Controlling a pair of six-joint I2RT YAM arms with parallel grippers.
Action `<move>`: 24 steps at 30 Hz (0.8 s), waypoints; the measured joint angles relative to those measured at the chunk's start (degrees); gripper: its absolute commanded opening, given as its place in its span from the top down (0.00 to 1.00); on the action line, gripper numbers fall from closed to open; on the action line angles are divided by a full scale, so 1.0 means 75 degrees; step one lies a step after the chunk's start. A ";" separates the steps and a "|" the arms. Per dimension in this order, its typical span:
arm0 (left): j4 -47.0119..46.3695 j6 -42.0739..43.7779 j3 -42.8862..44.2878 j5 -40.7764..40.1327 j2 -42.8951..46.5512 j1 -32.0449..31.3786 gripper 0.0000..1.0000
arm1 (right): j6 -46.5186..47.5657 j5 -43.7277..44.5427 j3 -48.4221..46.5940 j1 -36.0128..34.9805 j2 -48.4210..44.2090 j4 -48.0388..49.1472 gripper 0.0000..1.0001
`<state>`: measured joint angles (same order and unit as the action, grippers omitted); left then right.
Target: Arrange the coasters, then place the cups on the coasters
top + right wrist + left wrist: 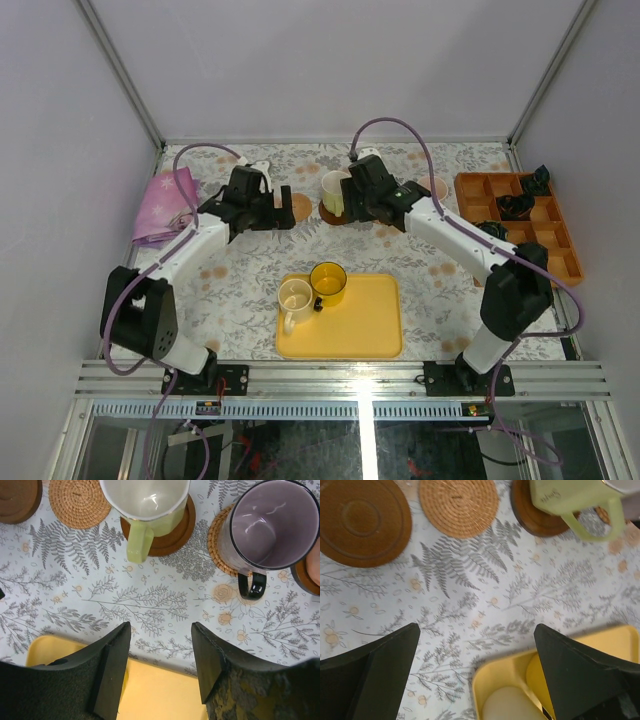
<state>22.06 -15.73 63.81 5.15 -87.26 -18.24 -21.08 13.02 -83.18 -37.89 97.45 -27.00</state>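
Observation:
A pale green cup [147,502] stands on a dark coaster [172,535]. To its right, a purple cup [272,525] sits on a woven tan coaster [220,545], and a pink cup [314,560] shows at the frame's edge on a dark coaster [302,577]. Left of the green cup lie a bare woven coaster [458,505] and a bare dark coaster [362,522]. The cream cup [295,297] and yellow cup [328,283] stand in the yellow tray [370,335]. My left gripper [477,645] hangs open and empty over the cloth near the tray corner. My right gripper [160,645] is open and empty above the tray's far edge.
An orange compartment tray [515,240] with black objects [517,205] sits at the right. A pink cloth [165,205] lies at the left edge. Walls close in the table on three sides. Both arms reach toward the coaster row at the back.

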 measured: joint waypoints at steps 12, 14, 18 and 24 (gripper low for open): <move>0.0895 -0.0542 -0.1241 0.0195 0.2259 -0.1107 0.00 | 0.0321 0.0332 0.1032 -0.0006 -0.0994 0.0335 0.43; 0.1116 -0.0793 -0.1396 0.0198 0.2833 -0.1198 0.00 | 0.0396 0.0379 0.1032 -0.0006 -0.1061 0.0434 0.43; 0.1562 -0.1425 -0.1684 0.0198 0.3885 -0.1472 0.00 | 0.0542 0.0399 0.1070 -0.0006 -0.1102 0.0629 0.43; 0.2267 -0.2486 -0.2273 0.0187 0.4983 -0.2343 0.00 | 0.0580 0.0382 0.1434 -0.0006 -0.1110 0.0962 0.42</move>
<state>39.07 -34.37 46.76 6.55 -49.89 -35.81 -16.73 15.88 -72.42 -37.93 89.12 -19.79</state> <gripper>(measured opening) 0.996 0.576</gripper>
